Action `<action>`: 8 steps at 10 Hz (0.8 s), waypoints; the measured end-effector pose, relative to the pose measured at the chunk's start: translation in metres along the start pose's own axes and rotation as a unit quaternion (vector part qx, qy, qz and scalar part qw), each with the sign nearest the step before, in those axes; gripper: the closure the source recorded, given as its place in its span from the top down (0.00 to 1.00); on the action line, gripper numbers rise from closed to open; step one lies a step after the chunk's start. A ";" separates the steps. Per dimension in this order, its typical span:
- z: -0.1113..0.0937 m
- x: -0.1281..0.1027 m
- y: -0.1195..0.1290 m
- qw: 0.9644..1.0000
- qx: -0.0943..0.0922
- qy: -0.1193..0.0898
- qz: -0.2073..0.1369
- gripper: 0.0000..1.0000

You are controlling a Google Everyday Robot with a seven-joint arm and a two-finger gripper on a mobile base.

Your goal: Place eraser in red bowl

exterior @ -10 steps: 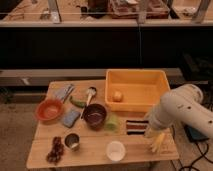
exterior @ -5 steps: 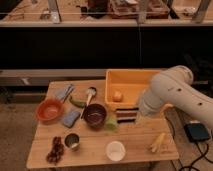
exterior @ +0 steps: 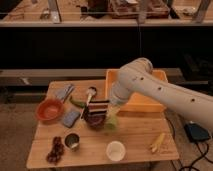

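wooden table before dark shelving

end effector clamping eraser, over dark bowl

The arm runs out of frame at the right edge, its base unseen. It covers the front-left part of the yellow bin. The gripper, high above the table and clamped on the eraser, hides part of the dark bowl and a green item. 1 dark cluster at front left is too blurred to identify.
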 end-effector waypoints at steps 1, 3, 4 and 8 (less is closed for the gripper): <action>0.007 -0.022 -0.005 1.000 0.001 -0.009 0.001 0.01; 0.012 -0.039 -0.008 1.000 0.001 -0.016 0.001 0.01; 0.011 -0.037 -0.008 1.000 0.002 -0.015 0.003 0.01; 0.011 -0.038 -0.008 1.000 0.001 -0.016 0.002 0.01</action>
